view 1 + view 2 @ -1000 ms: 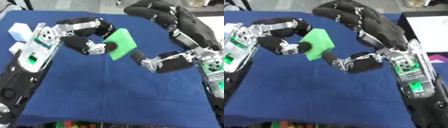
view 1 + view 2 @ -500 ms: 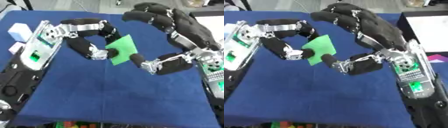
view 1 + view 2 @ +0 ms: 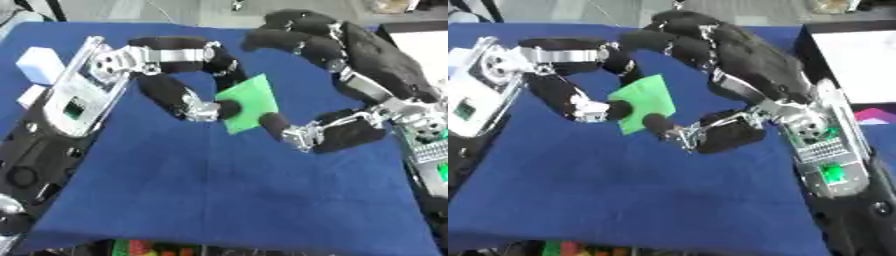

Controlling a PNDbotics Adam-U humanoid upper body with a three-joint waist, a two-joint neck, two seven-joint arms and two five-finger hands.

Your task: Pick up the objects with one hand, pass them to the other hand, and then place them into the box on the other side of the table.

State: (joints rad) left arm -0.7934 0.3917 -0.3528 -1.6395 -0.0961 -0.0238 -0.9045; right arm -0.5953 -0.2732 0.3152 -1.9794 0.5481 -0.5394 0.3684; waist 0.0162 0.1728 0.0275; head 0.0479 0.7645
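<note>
Above the blue table point(image 3: 219, 200), the green cube point(image 3: 248, 102) is pinched between curled fingers of the left hand point(image 3: 175, 75) and touched by the right hand's point(image 3: 719, 65) thumb, so premature release could drop it mid-handover.

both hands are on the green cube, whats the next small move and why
Probably the left hand should keep its hold. The green cube hangs above the blue cloth, pinched by left fingertips at its left side, while the right hand has its thumb at the lower edge and fingers curled over the top, and the box lies on the right.
</note>
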